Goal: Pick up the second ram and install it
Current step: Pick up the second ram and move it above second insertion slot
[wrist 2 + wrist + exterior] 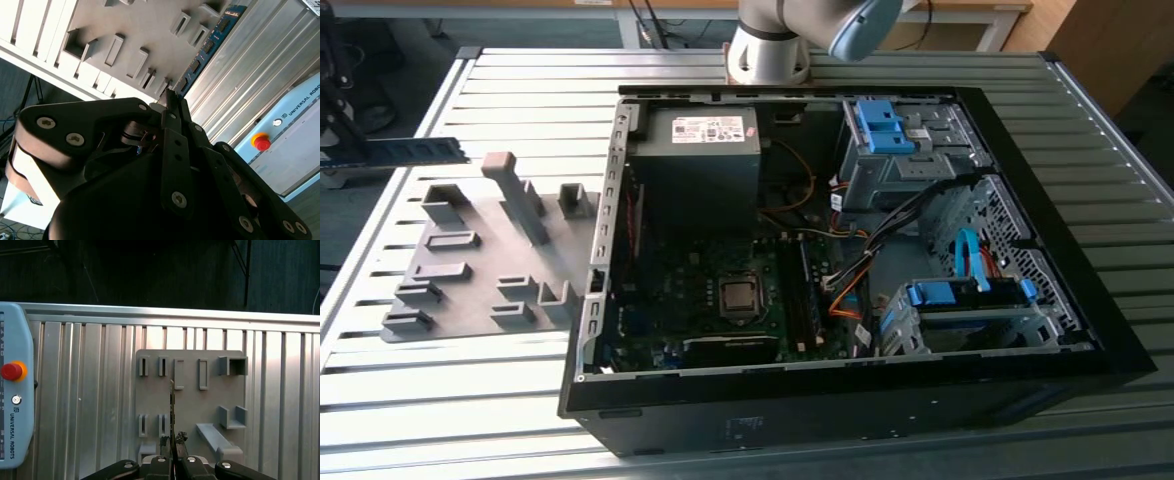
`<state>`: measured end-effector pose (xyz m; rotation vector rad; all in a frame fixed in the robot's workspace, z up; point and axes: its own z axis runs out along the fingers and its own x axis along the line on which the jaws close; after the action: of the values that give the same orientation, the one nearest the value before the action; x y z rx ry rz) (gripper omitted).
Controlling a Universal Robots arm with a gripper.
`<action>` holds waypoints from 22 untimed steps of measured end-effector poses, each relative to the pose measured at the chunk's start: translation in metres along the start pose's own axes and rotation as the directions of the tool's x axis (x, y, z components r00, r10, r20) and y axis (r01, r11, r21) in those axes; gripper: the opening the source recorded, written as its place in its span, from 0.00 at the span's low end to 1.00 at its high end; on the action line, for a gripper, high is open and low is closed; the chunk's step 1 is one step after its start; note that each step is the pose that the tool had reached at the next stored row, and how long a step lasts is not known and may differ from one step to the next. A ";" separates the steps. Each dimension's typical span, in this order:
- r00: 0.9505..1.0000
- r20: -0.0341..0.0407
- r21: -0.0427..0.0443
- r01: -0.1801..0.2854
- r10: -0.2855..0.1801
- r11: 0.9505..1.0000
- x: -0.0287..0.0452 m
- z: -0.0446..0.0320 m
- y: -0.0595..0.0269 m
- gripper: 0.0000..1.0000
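Pincer [173, 440] pinches the second ram [207, 47] above a ribbed aluminium table [90, 390] bearing a grey holder plate [192, 407].

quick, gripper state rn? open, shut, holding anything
Gripper: closed, holding the second ram near its middle.

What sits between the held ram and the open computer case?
In the exterior view, the grey holder plate with its blocks lies between the second ram and the computer case.
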<state>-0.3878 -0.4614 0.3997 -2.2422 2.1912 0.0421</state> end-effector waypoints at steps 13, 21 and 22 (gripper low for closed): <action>1.000 0.000 0.000 0.000 0.000 1.000 0.0001 0.0000 -0.0047 0.14; 1.000 0.000 0.000 0.000 0.000 1.000 0.0002 -0.0001 -0.0069 0.14; 1.000 0.000 0.000 0.000 0.000 1.000 0.0002 -0.0001 -0.0073 0.14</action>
<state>-0.3805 -0.4614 0.3997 -2.2424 2.1910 0.0420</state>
